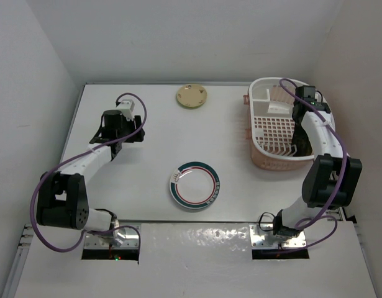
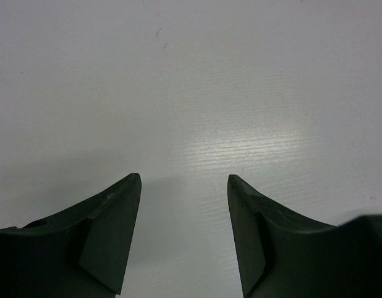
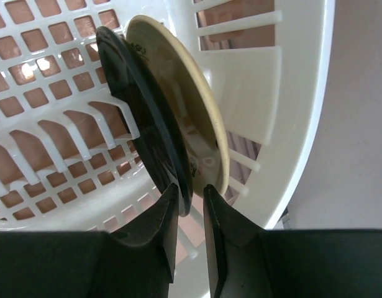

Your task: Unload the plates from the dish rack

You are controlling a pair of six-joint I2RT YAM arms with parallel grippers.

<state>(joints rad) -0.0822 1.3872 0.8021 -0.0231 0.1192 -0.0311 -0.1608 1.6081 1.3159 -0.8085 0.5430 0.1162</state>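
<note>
Nearest me, the green-and-red-rimmed plate (image 1: 194, 184) is lying flat on the surface (image 1: 147, 155), already unloaded. Off to the left, the left fingers (image 2: 184, 181) are hovering apart over bare surface, holding nothing. On the right, the right fingers (image 3: 189, 192) are sitting narrow astride the lower edge of an upright dark-rimmed plate (image 3: 141, 118) inside the dish rack (image 3: 302, 124). Whether they are actually pinching it I cannot tell. Next, I reckon, comes a brief closing of the fingers, then an opening that leaves the plate standing in the slots. Farthest off, the tan plate (image 1: 191, 97) is resting on the surface.
</note>
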